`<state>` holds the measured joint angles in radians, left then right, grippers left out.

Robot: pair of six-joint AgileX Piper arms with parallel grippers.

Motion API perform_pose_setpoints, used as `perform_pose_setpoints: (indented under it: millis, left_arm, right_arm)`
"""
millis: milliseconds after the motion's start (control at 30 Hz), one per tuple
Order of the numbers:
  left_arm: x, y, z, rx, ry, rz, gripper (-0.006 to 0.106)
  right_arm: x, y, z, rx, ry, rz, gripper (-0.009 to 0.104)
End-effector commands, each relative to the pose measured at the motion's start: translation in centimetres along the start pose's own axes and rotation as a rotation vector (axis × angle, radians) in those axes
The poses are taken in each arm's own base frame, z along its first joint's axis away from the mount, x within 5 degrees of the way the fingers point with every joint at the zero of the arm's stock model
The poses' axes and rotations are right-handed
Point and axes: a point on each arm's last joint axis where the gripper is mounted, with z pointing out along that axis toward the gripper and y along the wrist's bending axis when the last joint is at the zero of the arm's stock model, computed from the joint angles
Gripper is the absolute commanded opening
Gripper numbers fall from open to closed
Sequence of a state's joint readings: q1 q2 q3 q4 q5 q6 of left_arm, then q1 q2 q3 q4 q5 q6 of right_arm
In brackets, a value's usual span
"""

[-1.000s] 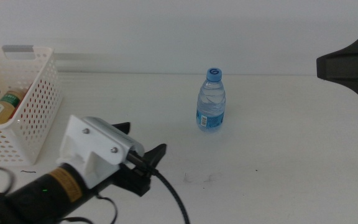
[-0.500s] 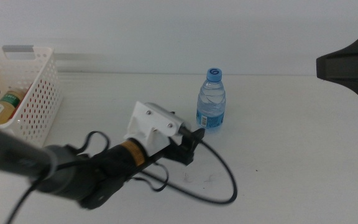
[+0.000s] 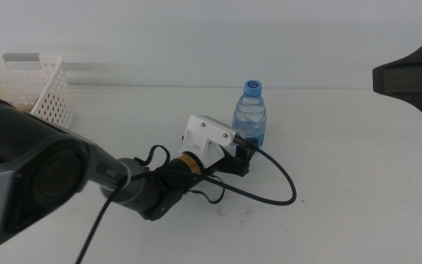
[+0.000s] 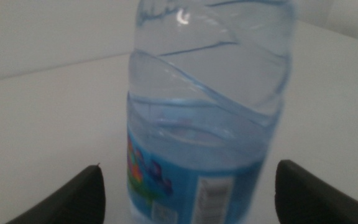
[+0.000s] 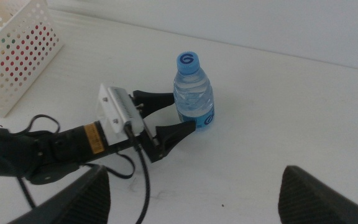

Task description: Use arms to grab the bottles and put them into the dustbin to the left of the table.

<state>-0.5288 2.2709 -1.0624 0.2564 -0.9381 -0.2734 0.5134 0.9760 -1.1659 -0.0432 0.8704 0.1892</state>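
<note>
A small clear water bottle [image 3: 250, 116] with a blue cap and blue label stands upright mid-table. My left gripper [image 3: 243, 152] reaches in low from the left and is open, one jaw on each side of the bottle's lower part. The left wrist view shows the bottle [image 4: 207, 118] close up between the spread jaws of the left gripper [image 4: 188, 167]. The right wrist view looks down on the bottle [image 5: 194, 93] and the left gripper [image 5: 182, 112]. My right gripper [image 5: 194, 169] hangs open and high at the right [image 3: 410, 77]. The white dustbin [image 3: 44, 88] stands at far left.
The left arm's black cable [image 3: 280, 183] loops over the white table [image 3: 343, 191] in front of the bottle. The perforated dustbin wall [image 5: 14, 53] lies well to the left of the bottle. Bare tabletop lies around the bottle's right side.
The left arm has swung from near the dustbin rightward and forward to the bottle, so its jaws now straddle it. The bottle and the right gripper have not moved.
</note>
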Motion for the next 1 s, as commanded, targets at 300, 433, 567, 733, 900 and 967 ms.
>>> perform_pose_setpoints:
  millis: [300,433,567,733,900,967]
  left_arm:
    - [-0.2,0.6,3.8,0.026,-0.085,0.003,0.094]
    - [-0.1,0.8,4.4,0.023,-0.100,0.001,0.094]
    - [0.1,1.0,5.0,0.021,-0.105,0.002,0.094]
    - [-0.2,1.5,4.8,0.016,-0.116,0.034,0.072]
    - [-2.4,1.0,1.2,0.056,-0.081,0.010,0.009]
    - [-3.8,0.5,-1.1,0.029,-0.034,0.031,-0.002]
  right_arm:
    - [-0.1,0.0,-0.1,0.001,-0.014,-0.008,0.086]
    - [-0.1,0.0,-0.1,0.001,-0.014,-0.008,0.086]
    - [-0.1,0.0,-0.1,0.001,-0.014,-0.008,0.086]
    - [-0.1,0.0,-0.1,0.001,-0.014,-0.008,0.086]
    - [-0.1,0.0,-0.1,0.001,-0.014,-0.008,0.086]
    - [-0.1,0.0,-0.1,0.001,-0.014,-0.008,0.086]
